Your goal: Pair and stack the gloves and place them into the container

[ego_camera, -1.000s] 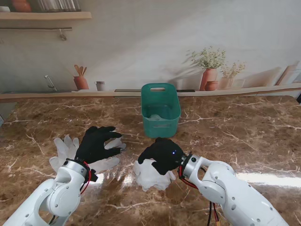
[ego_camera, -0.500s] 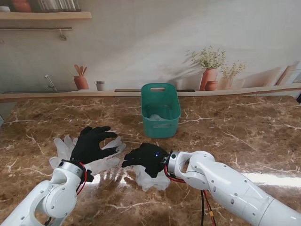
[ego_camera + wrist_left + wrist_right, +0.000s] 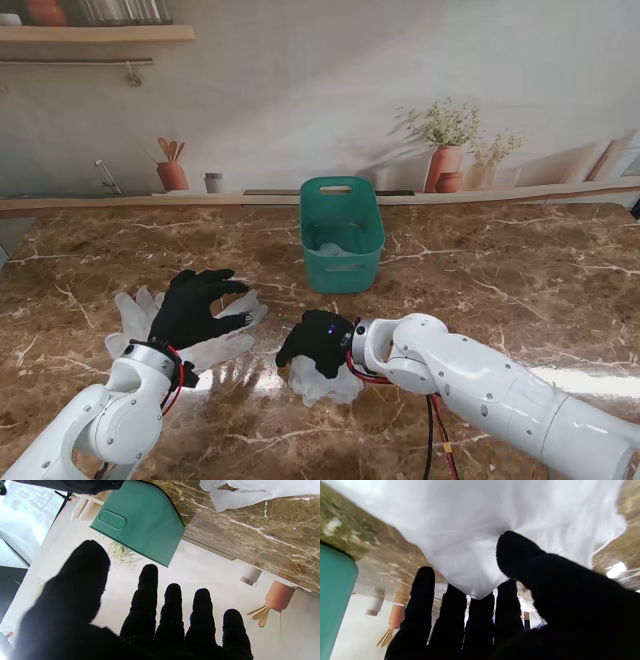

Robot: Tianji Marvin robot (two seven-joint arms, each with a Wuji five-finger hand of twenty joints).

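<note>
Right hand (image 3: pixel 318 342) closes on white glove (image 3: pixel 322 380); left hand (image 3: pixel 195 308) hovers spread.

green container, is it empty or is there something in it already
Not empty. In the stand view the green container stands upright and open-topped, with something pale and translucent on its bottom, likely gloves; which exactly, cannot tell.

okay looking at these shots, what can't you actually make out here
- Whether the right hand grips the crumpled white glove: the stand view's palm covers the contact; in the right wrist view the glove is blurred.
- How many gloves lie under the left hand: it covers the spread white gloves.
- What the pale item is inside the teal container: too small in the stand view, and the left wrist view shows only its outer wall.
</note>
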